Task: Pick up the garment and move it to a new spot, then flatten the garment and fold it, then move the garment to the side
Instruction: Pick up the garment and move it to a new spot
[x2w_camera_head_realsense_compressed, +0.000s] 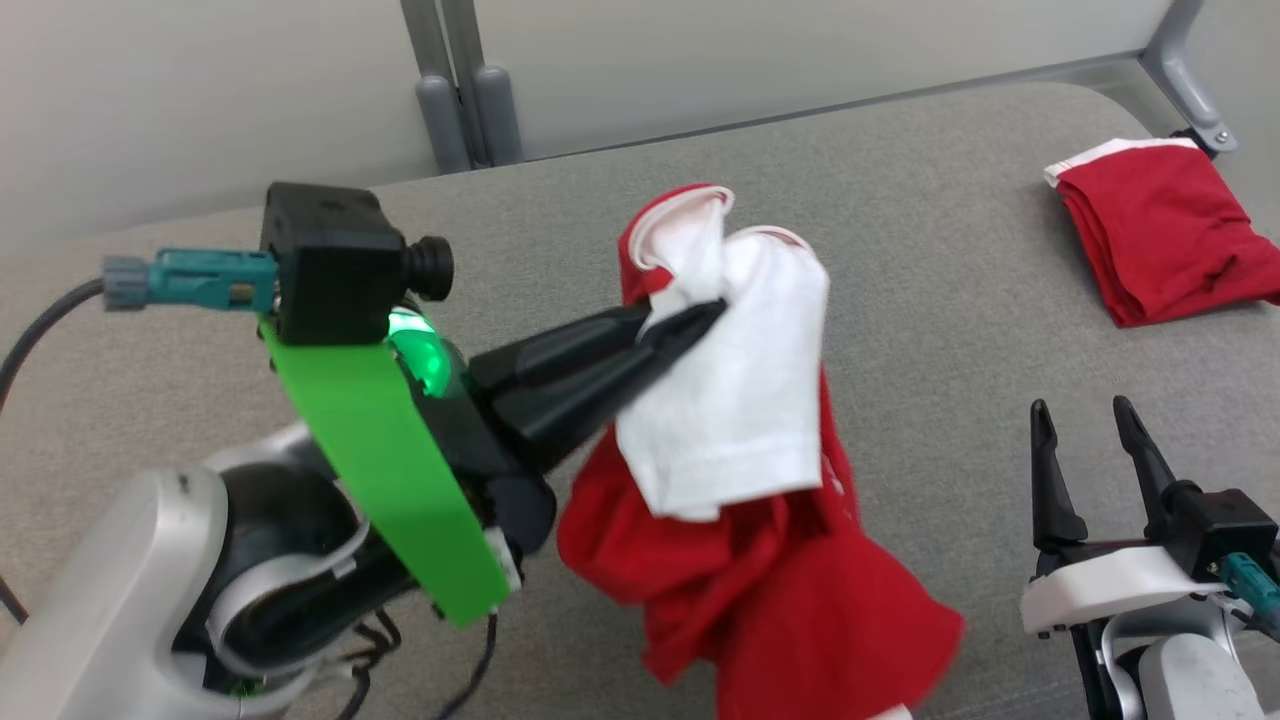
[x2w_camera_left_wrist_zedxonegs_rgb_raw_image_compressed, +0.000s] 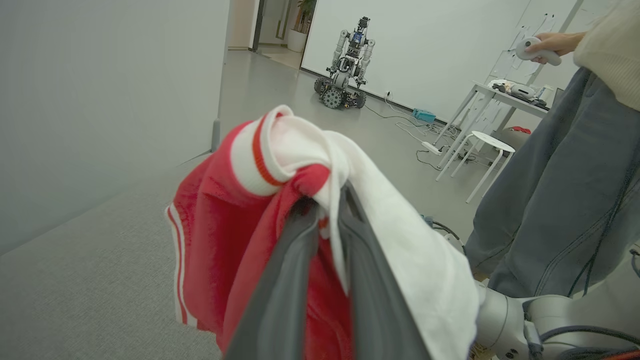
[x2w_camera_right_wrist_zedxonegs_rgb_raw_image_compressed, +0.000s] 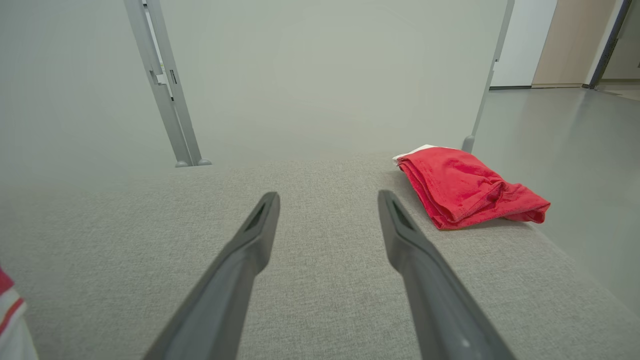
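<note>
imo the left gripper (x2w_camera_head_realsense_compressed: 690, 320) pinches only a small bunch of the crumpled red-and-white cloth garment (x2w_camera_head_realsense_compressed: 780, 560) held up over the grey fabric table (x2w_camera_head_realsense_compressed: 950, 300), right gripper (x2w_camera_head_realsense_compressed: 1085, 420) spread idle, so 1 quick swing could slip it.

A folded red cloth (x2w_camera_head_realsense_compressed: 1165, 235) lies at the far right corner of the grey padded surface (x2w_camera_head_realsense_compressed: 950, 300) before me. Across the room a person (x2w_camera_left_wrist_zedxonegs_rgb_raw_image_compressed: 560, 190) holds a white controller (x2w_camera_left_wrist_zedxonegs_rgb_raw_image_compressed: 537, 50) near a white stool (x2w_camera_left_wrist_zedxonegs_rgb_raw_image_compressed: 492, 142), with another wheeled robot (x2w_camera_left_wrist_zedxonegs_rgb_raw_image_compressed: 348, 65) farther off.
</note>
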